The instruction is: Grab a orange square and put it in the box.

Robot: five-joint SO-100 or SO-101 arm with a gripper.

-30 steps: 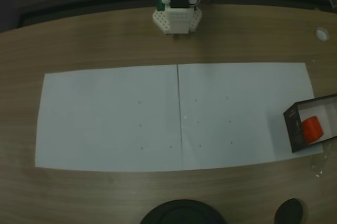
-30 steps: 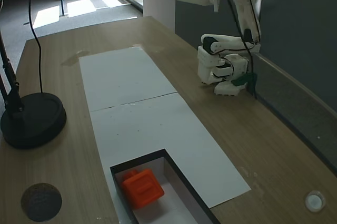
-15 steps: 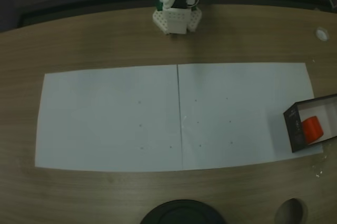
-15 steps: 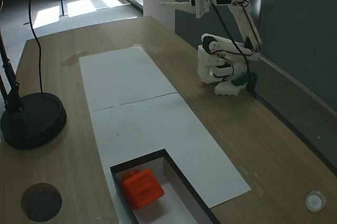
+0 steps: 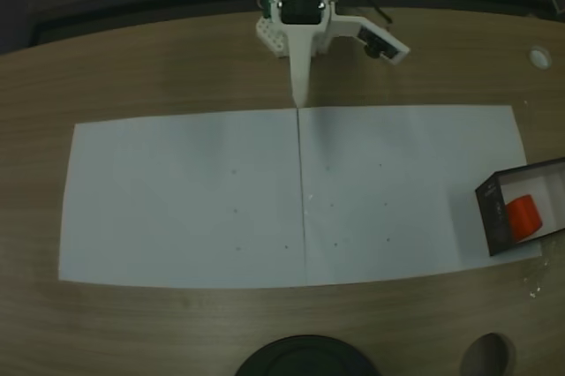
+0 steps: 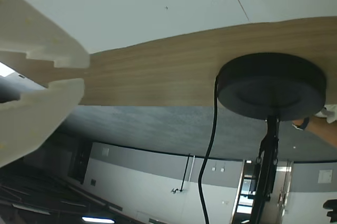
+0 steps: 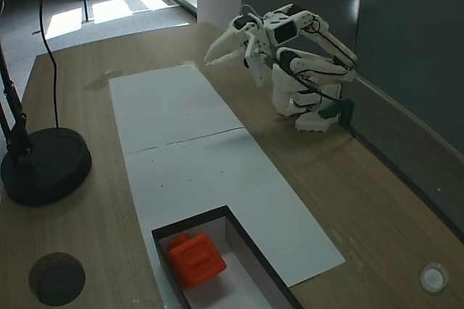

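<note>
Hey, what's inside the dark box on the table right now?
The box holds the orange square, lying on its white floor near one end. The rest of that floor shows bare, though the frame edge cuts off the box's near end.

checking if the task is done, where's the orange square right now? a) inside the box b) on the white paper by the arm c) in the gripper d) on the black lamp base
a: the orange square lies on the white floor of the box, while the gripper hangs open and empty far away near the arm's base.

Matt white paper [image 5: 185, 199] on a smooth wood-grain table [image 5: 132, 67].
</note>
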